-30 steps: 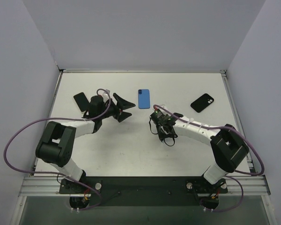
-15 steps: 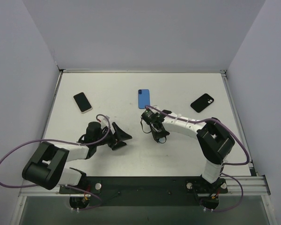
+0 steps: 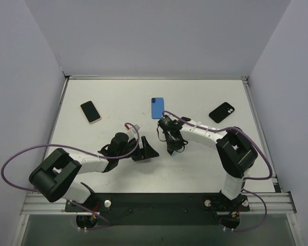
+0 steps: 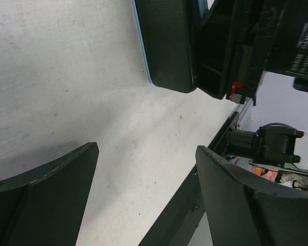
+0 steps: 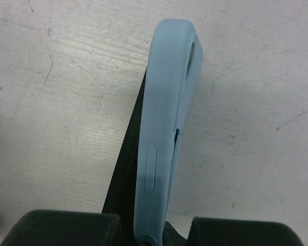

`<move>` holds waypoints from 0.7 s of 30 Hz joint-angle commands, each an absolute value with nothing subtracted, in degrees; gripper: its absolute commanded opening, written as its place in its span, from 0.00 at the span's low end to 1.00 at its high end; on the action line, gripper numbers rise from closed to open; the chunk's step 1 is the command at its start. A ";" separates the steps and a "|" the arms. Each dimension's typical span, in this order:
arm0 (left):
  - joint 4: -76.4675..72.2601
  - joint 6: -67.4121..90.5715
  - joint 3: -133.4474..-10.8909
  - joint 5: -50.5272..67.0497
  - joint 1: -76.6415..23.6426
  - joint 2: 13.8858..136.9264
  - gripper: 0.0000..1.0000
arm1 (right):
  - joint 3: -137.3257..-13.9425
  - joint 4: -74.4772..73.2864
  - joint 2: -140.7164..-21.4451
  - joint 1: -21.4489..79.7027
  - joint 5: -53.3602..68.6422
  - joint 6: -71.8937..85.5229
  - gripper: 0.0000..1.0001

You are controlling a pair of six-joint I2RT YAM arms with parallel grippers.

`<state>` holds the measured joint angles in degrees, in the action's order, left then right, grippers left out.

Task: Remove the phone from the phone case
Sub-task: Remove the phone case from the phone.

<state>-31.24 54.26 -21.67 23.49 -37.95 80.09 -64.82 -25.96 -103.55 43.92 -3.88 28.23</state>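
Observation:
My right gripper [image 5: 154, 226] is shut on the lower end of a phone held edge-on just above the table. Its light blue phone case [image 5: 164, 123] stands away from the black phone [image 5: 126, 174] on one side, so the dark body shows along the left edge. In the top view the right gripper [image 3: 171, 139] sits at mid-table. My left gripper [image 3: 149, 151] is open just left of it, and nothing lies between its fingers. The left wrist view shows the held phone [image 4: 167, 46] ahead of the open left gripper [image 4: 146, 154].
A blue phone [image 3: 157, 107] lies flat behind the grippers. A black phone [image 3: 221, 112] rests at the back right, and a dark phone with a pale rim [image 3: 91, 111] at the back left. Grey walls enclose the white table [image 3: 205, 169] on three sides.
The left arm swung from the back left, beside the pale-rimmed phone, down and right to mid-table, staying open. The right gripper shifted slightly left with its phone.

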 commanded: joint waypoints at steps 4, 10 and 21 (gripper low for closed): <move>-33.75 51.85 -28.91 17.67 -42.36 87.62 0.86 | -60.73 -9.85 -116.54 44.56 19.77 29.97 0.00; -33.14 51.86 -31.37 14.94 -43.94 90.17 0.86 | -60.73 -8.44 -118.12 44.30 22.32 30.58 0.00; -32.70 52.21 -35.24 13.45 -45.44 92.81 0.84 | -60.38 -8.00 -118.39 44.30 23.12 30.50 0.00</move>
<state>-31.05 53.23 -32.40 14.74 -44.82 91.85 -65.78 -25.96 -104.99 41.56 2.39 28.53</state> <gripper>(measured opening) 0.850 0.086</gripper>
